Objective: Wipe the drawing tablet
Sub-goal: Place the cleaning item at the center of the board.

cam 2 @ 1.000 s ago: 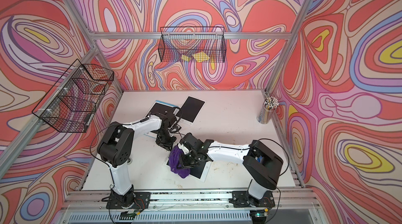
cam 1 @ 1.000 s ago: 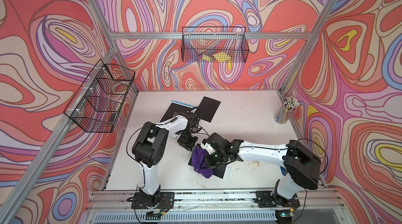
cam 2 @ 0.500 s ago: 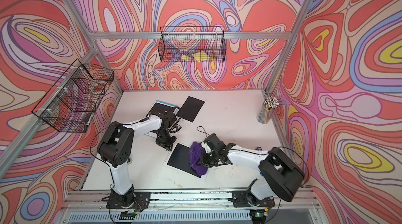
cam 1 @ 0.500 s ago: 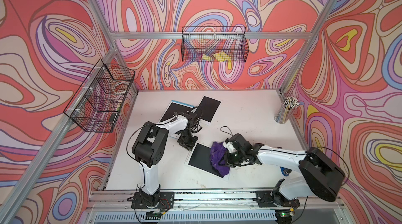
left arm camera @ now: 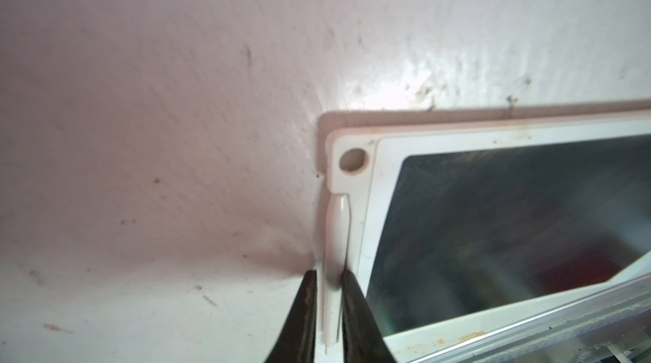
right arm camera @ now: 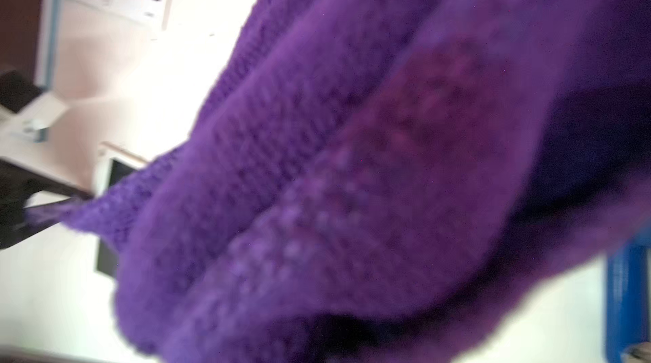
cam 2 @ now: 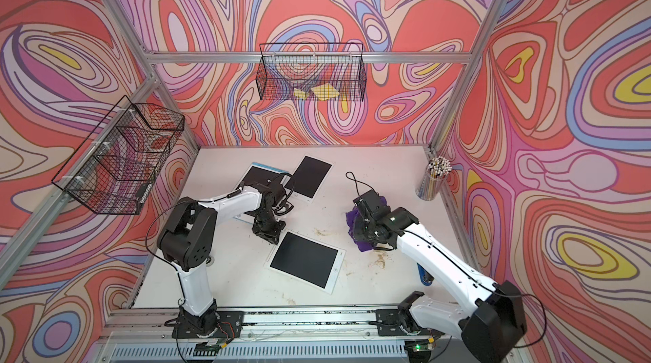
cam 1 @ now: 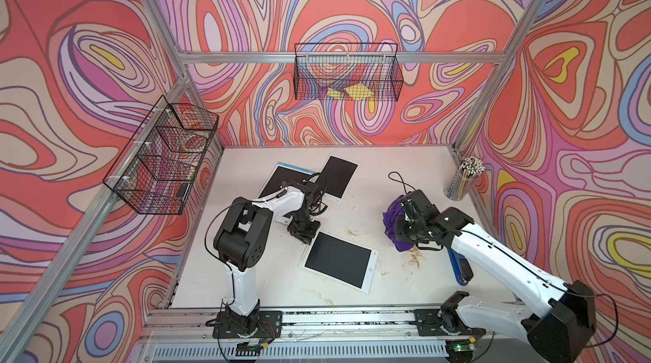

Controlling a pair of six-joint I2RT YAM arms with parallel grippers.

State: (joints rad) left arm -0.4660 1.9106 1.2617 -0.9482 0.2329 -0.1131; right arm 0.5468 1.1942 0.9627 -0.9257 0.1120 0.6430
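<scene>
Near the front of the white table [cam 1: 387, 174], the drawing tablet [cam 1: 338, 260] lies flat, dark screen up. The left gripper [left arm camera: 329, 275] pinches the white stylus [left arm camera: 338, 231] slotted in its side. Well apart, the right gripper [cam 1: 400, 223] clutches a bunched purple cloth [cam 1: 401, 243].

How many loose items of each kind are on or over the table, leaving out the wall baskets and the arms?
Drawing tablets: 3
Purple cloth: 1
Pencil cup: 1
Blue tool: 1
Total: 6
</scene>
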